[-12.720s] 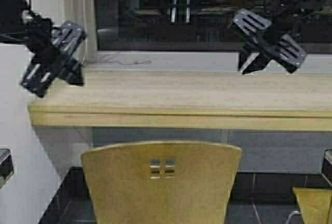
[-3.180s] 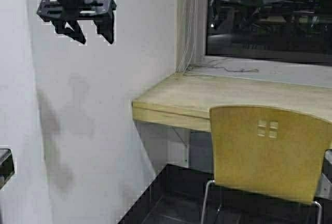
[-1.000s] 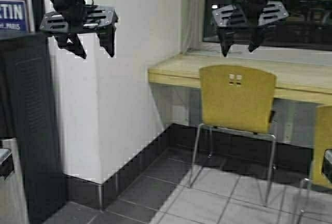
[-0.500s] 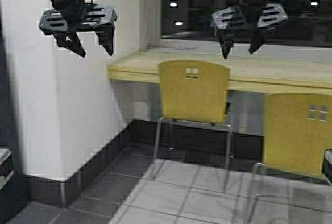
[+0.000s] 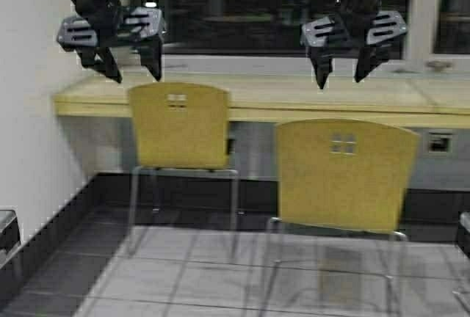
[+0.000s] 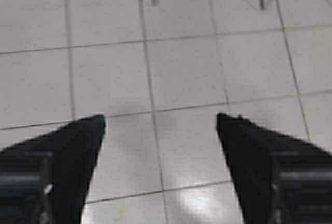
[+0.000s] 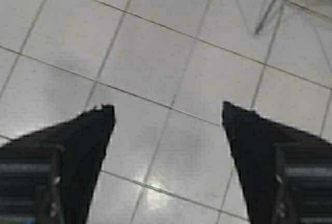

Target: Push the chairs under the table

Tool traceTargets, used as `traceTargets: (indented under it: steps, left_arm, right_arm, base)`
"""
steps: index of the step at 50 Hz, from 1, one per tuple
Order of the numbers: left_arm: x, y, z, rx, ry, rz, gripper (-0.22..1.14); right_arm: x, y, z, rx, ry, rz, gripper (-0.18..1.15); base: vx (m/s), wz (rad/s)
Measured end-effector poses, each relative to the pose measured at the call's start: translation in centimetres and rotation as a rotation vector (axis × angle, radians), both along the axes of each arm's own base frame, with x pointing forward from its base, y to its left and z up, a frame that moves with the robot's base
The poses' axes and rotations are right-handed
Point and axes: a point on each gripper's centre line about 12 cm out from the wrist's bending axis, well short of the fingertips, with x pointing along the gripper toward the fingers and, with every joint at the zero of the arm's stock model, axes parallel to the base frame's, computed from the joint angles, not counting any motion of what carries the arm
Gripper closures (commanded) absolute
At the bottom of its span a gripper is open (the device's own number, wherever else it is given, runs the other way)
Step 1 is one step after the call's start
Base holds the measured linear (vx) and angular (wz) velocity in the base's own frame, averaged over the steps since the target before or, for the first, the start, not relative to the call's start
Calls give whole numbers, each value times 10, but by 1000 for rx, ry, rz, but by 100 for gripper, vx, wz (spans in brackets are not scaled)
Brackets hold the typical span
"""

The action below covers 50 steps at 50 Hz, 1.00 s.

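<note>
While both arms are hanging raised and holding nothing, the left gripper (image 5: 134, 76) at ten o'clock and the right gripper (image 5: 341, 78) at two o'clock are keeping their fingers spread apart. Two mustard-yellow chairs are standing on the tiled floor (image 5: 220, 273): the left chair (image 5: 178, 126) is sitting close against the long beige table (image 5: 279, 101), the right chair (image 5: 342, 174) is standing nearer, clear of it. Each wrist view is showing pale floor tiles between parted fingers.

Two mustard-yellow chairs, one at centre-left (image 5: 178, 126) and one at lower right (image 5: 343, 174), stand upright facing the long beige desk (image 5: 294, 102) across mid-frame.
</note>
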Motion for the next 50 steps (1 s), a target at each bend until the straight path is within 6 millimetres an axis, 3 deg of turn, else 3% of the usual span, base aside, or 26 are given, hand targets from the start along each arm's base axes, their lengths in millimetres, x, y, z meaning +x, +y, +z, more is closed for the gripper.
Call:
traceTargets:
  steps: [15, 28, 40, 50]
  left_arm:
    - [1, 2, -7, -6, 24, 18, -5]
    - [1, 5, -19, -116, 98, 152, -5]
    - [5, 9, -53, -323, 153, 403, -5]
    - [8, 14, -74, -520, 225, 668, -5]
  right_arm:
    - [1, 0, -5, 7, 13, -15, 1]
    - [1, 3, -29, 75, 69, -73, 1]
    - [3, 15, -38, 292, 90, -181, 1]
    - [8, 23, -50, 594, 93, -390, 1]
  base:
    - [-1, -38]
    - [5, -30]
    - [11, -17]
    - [21, -5]
